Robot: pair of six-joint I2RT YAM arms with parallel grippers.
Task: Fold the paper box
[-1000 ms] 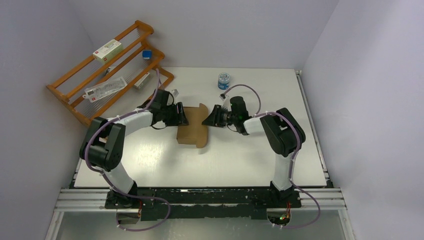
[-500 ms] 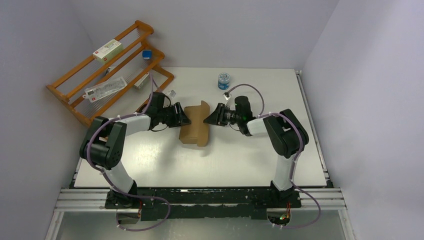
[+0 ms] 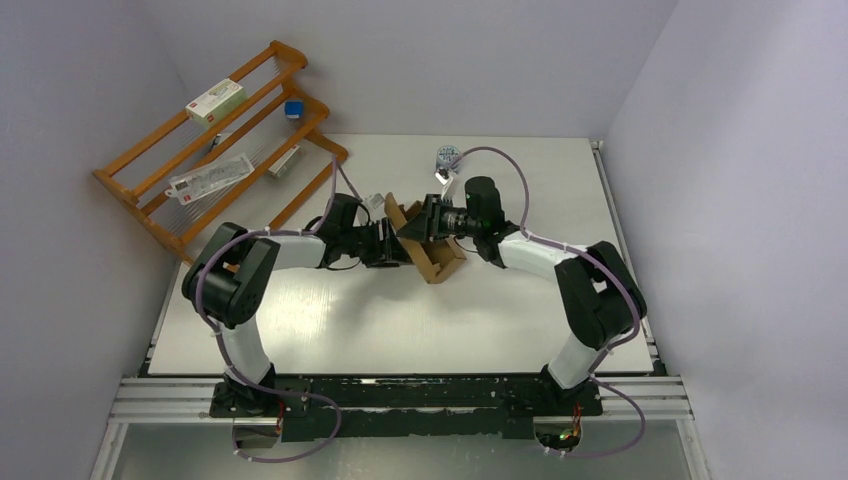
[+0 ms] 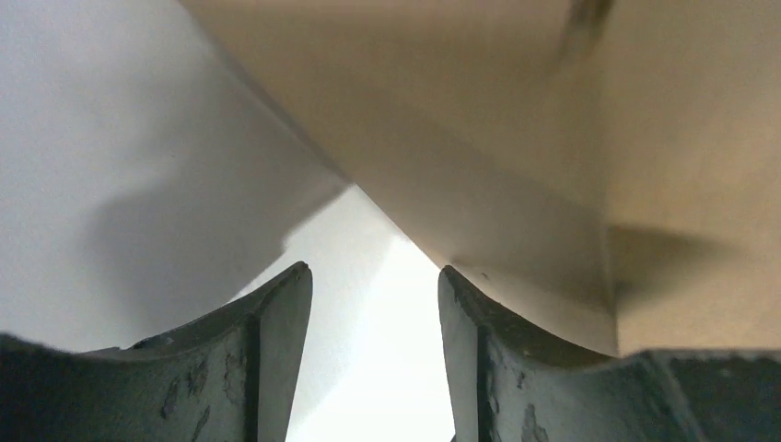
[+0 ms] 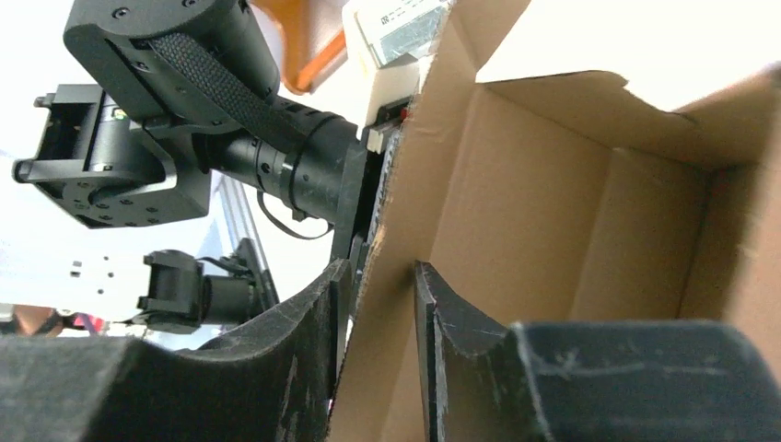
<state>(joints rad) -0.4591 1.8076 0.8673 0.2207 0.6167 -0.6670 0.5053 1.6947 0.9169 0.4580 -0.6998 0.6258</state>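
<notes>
The paper box (image 3: 437, 258) is brown cardboard, partly formed, tipped up off the table near its middle. My right gripper (image 3: 415, 228) reaches in from the right. In the right wrist view its jaws (image 5: 379, 264) stand either side of one upright wall of the box (image 5: 543, 212) but do not pinch it. My left gripper (image 3: 395, 245) comes in from the left against the box's outer side. In the left wrist view it (image 4: 373, 269) is open with nothing between the fingers. The box's underside (image 4: 516, 110) hangs just above its right finger (image 4: 479, 331).
A wooden rack (image 3: 220, 140) stands at the back left with a white carton (image 3: 214, 100), a plastic packet (image 3: 210, 175) and a small blue item (image 3: 293, 108). A blue-and-white jar (image 3: 447, 158) sits behind the right arm. The left arm (image 5: 184, 120) fills the right wrist view's left.
The left gripper has moved right, and the right gripper has mostly risen. The box lay flat between them and is now tipped up on edge, turned and shifted slightly right, with the right jaws either side of its wall.
</notes>
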